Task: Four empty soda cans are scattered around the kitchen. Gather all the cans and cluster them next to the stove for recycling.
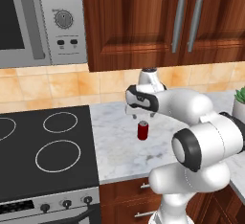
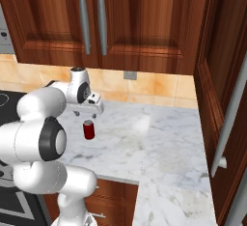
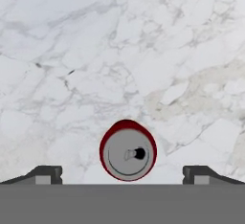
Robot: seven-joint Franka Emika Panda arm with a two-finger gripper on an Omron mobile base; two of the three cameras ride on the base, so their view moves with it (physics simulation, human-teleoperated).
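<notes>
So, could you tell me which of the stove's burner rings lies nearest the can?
The front right ring on the stove: it sits closest to the cooktop's edge beside the counter where the can stands; the others lie farther back or left.

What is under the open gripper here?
One upright soda can on the marble counter, between the gripper fingertips but untouched. The counter patch beneath the can is covered.

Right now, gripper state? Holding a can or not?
Gripper: open, holding nothing; it hangs above the upright soda can on the marble counter, fingertips apart on either side.
</notes>
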